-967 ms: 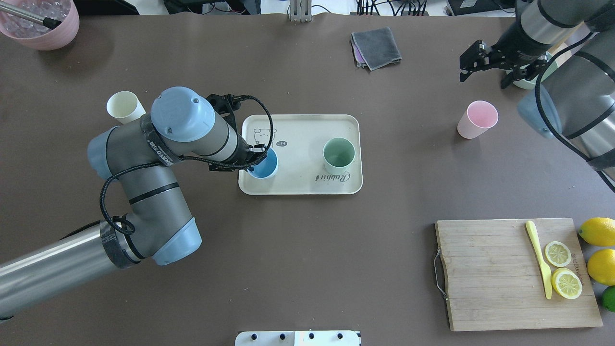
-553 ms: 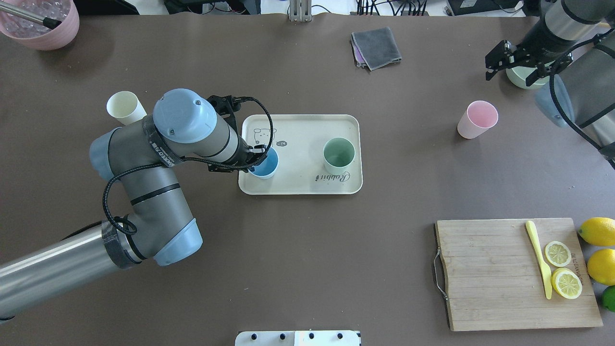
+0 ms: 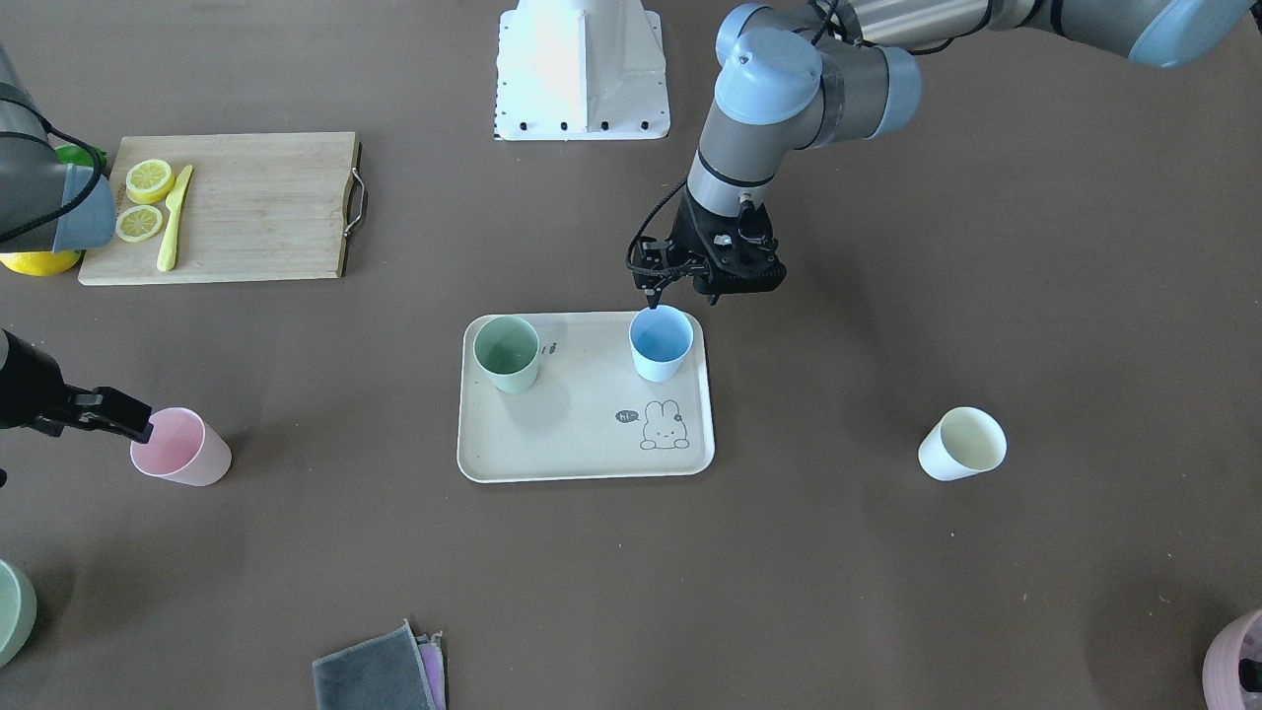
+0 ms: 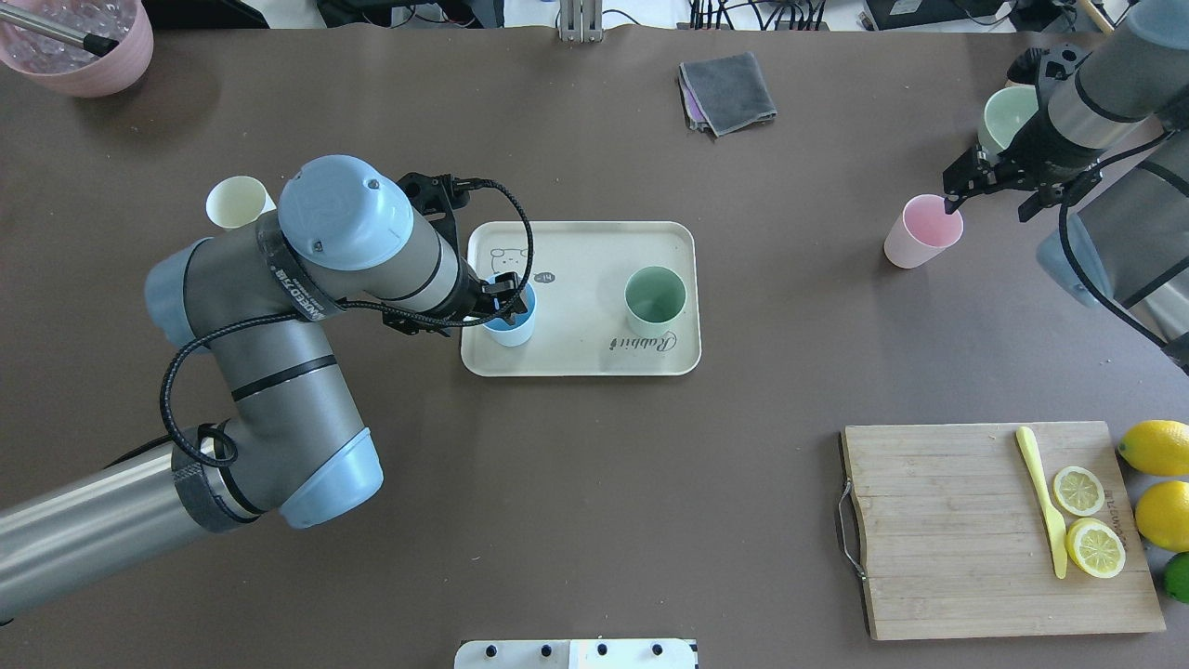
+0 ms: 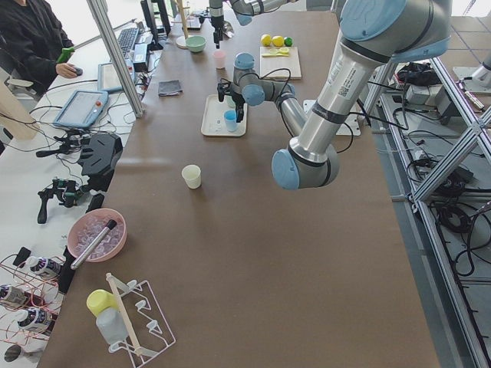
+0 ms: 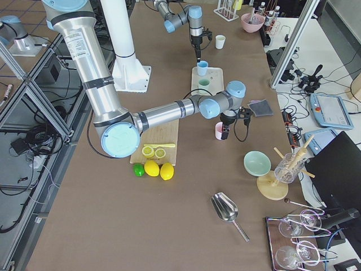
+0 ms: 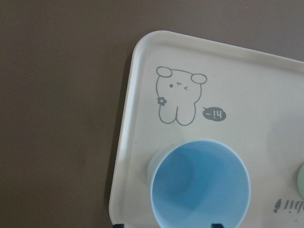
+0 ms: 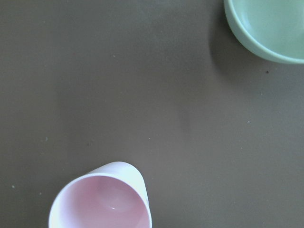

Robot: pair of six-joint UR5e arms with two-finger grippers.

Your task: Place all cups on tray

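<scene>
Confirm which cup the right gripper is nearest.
The pink cup, standing off the tray; the right gripper hovers at its rim, the other three far away.

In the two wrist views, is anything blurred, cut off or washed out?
Left wrist view: sharp, evenly lit; the bunny print on the tray is crisp, and the blue cup is cut by the lower edge. Right wrist view: softer; the pink cup is blurred, its rim washed toward white, also cut off below; the bowl throws a faint shadow.
</scene>
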